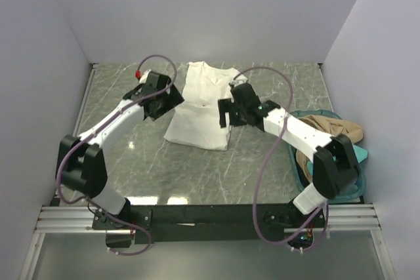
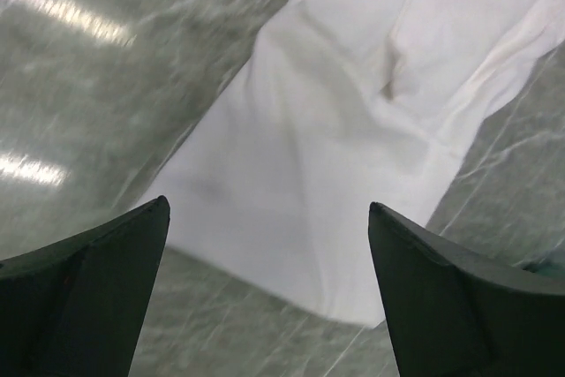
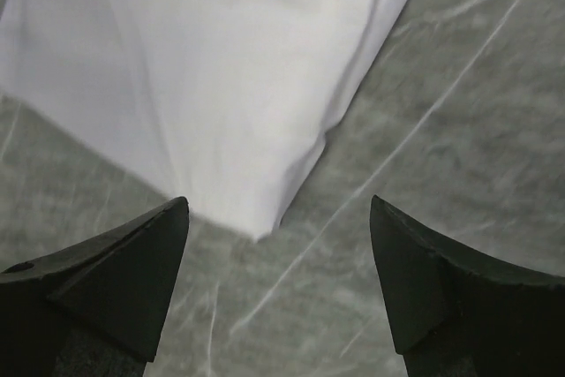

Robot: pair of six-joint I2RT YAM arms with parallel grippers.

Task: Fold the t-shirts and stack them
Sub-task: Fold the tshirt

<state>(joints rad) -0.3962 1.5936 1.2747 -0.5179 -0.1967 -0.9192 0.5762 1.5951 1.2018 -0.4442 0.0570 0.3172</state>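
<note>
- Grey marbled worktop (image 1: 197,175) between pale walls, carrying white t-shirt (image 1: 200,106).
- Left gripper (image 2: 269,209) and right gripper (image 3: 280,205) spread apart, empty, above it.
- Only from above: tan t-shirt (image 1: 331,128) in basket (image 1: 362,154).

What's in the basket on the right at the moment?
A crumpled tan shirt fills the teal basket. A bright turquoise cloth shows under it, and the right arm blocks the basket's near part.

Overhead camera looks down from behind me across the whole worktop (image 1: 131,162); both wrist cameras peer close past my jaws at the same white t-shirt (image 1: 200,109).
</note>
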